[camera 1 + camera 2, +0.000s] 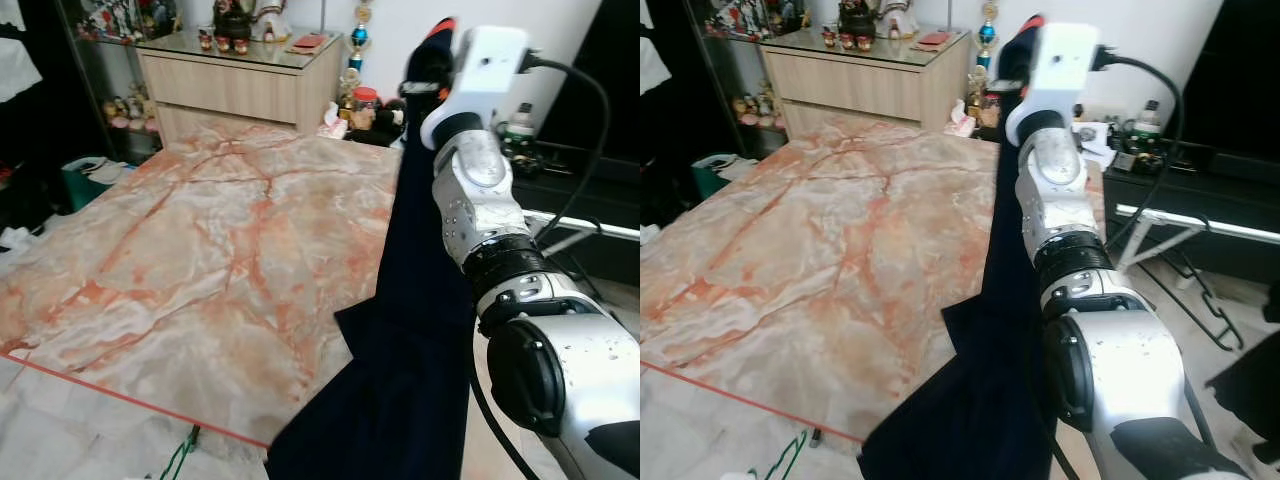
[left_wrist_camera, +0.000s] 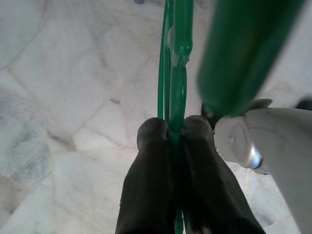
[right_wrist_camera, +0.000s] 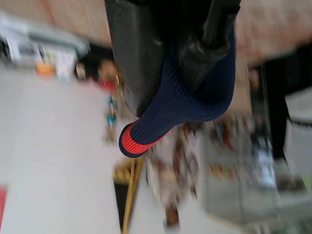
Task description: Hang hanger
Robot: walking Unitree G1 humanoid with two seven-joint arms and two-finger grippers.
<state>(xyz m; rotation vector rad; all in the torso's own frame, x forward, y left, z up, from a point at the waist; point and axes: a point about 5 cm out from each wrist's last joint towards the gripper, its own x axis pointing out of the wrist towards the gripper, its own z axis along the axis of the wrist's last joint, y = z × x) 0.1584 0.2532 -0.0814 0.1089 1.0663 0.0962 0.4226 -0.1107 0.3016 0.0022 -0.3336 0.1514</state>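
The green hanger (image 2: 176, 73) looks like smooth, glossy plastic, its thin bars pinched between the matt black, rubbery fingers (image 2: 148, 185) of the left pincer (image 2: 173, 134). Beneath that pincer lies pale, polished marble-look floor (image 2: 73, 97). In the right pincer (image 3: 170, 53) sits navy ribbed knit cloth (image 3: 180, 107) with an orange-red trim. The right arm (image 1: 1065, 210) is brushed silver metal with white plastic housing.

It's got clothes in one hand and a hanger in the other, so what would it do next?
Probably keep the left gripper, shut on the green hanger, low and lay on the table the navy garment that the right gripper holds up by its ribbed edge; the two are apart.
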